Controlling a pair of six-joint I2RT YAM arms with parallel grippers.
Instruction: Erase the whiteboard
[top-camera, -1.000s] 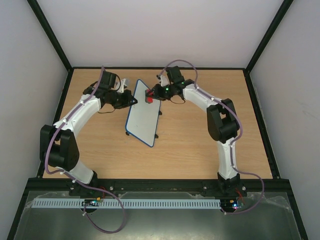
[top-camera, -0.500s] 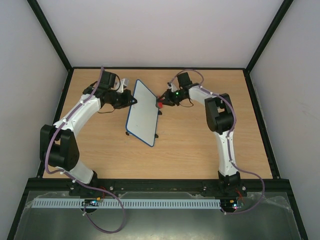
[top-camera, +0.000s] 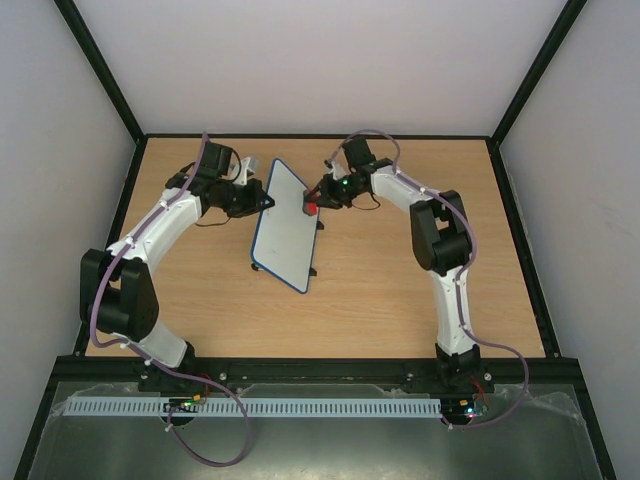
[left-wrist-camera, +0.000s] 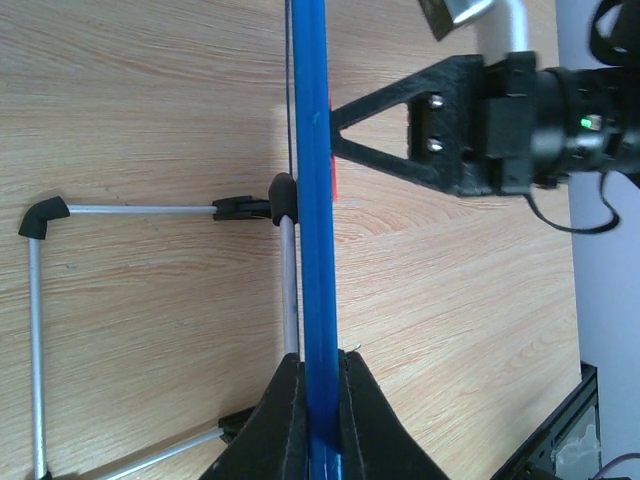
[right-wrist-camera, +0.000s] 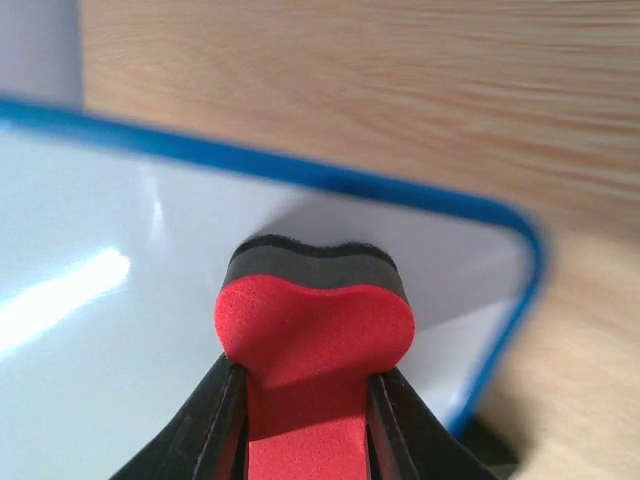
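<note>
The whiteboard (top-camera: 285, 228), white with a dark blue rim, stands tilted on the wooden table. Its face shows no writing. My left gripper (top-camera: 262, 203) is shut on the board's left rim; in the left wrist view the blue rim (left-wrist-camera: 316, 200) runs edge-on between my fingers (left-wrist-camera: 278, 420). My right gripper (top-camera: 315, 203) is shut on a red eraser (top-camera: 311, 208). In the right wrist view the eraser (right-wrist-camera: 312, 335) has its black felt side against the white board face (right-wrist-camera: 110, 330) near a rounded corner.
The board's metal wire stand (left-wrist-camera: 36, 330) with black caps rests on the table behind it. A black frame (top-camera: 130, 170) borders the wooden table (top-camera: 400, 290), with white walls around it.
My right gripper with the eraser swept off the board's face to its right edge, then came back onto the upper right part of the face. The left arm and board have not moved.
</note>
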